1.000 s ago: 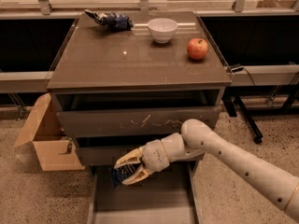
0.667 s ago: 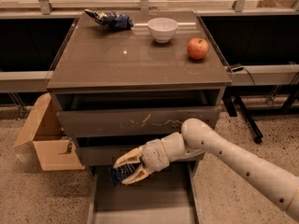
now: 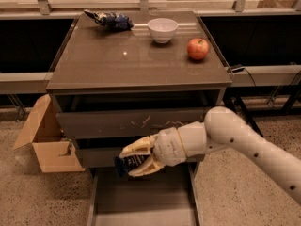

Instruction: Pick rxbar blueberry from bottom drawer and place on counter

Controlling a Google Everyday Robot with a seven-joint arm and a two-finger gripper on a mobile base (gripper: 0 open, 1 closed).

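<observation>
Camera view: lower centre, the gripper (image 3: 130, 162) clamps the rxbar blueberry (image 3: 122, 164) above the bottom drawer (image 3: 141, 199), ready to lift it to the counter (image 3: 117, 65).

You have one view, set high in front of the desk (image 3: 117, 65) and looking steeply down, so you see its whole top and the drawer fronts beneath. It sits close: the bottom drawer (image 3: 141, 199) runs off the lower edge. The arm (image 3: 244, 142) crosses from the view's lower right, its hand (image 3: 127, 163) low at centre above that drawer, clasped around the rxbar blueberry (image 3: 135, 161).
</observation>
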